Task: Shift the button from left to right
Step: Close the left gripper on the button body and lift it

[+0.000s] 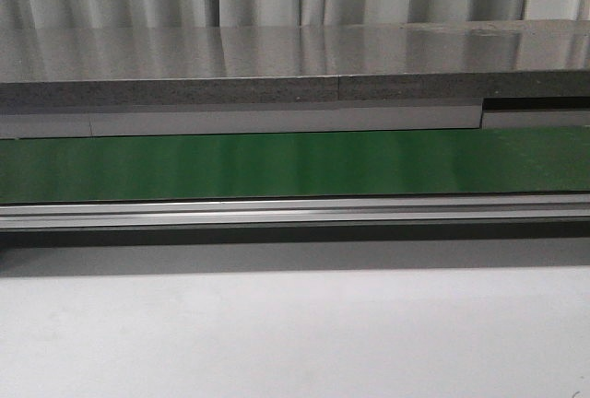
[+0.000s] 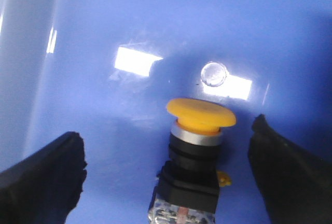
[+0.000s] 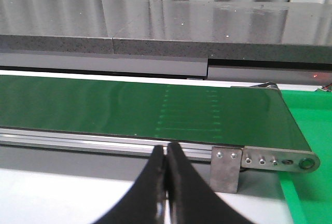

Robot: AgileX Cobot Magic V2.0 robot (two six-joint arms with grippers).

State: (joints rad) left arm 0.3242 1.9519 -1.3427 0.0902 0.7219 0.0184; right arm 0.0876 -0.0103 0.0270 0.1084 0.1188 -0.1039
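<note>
In the left wrist view the button (image 2: 194, 154) lies on a glossy blue surface (image 2: 104, 105), its yellow-orange mushroom cap above a silver ring and a black boxy body. My left gripper (image 2: 168, 156) is open, its black fingers (image 2: 46, 175) wide apart on either side of the button and not touching it. In the right wrist view my right gripper (image 3: 166, 154) is shut and empty, its tips held above the white table near the conveyor's rail. Neither gripper nor the button shows in the front view.
A green conveyor belt (image 1: 295, 163) with an aluminium rail (image 1: 295, 212) runs across the front view, a grey stone ledge (image 1: 277, 66) behind it and white table (image 1: 295, 333) before it. The belt's end roller bracket (image 3: 270, 159) and a green mat (image 3: 311, 130) show in the right wrist view.
</note>
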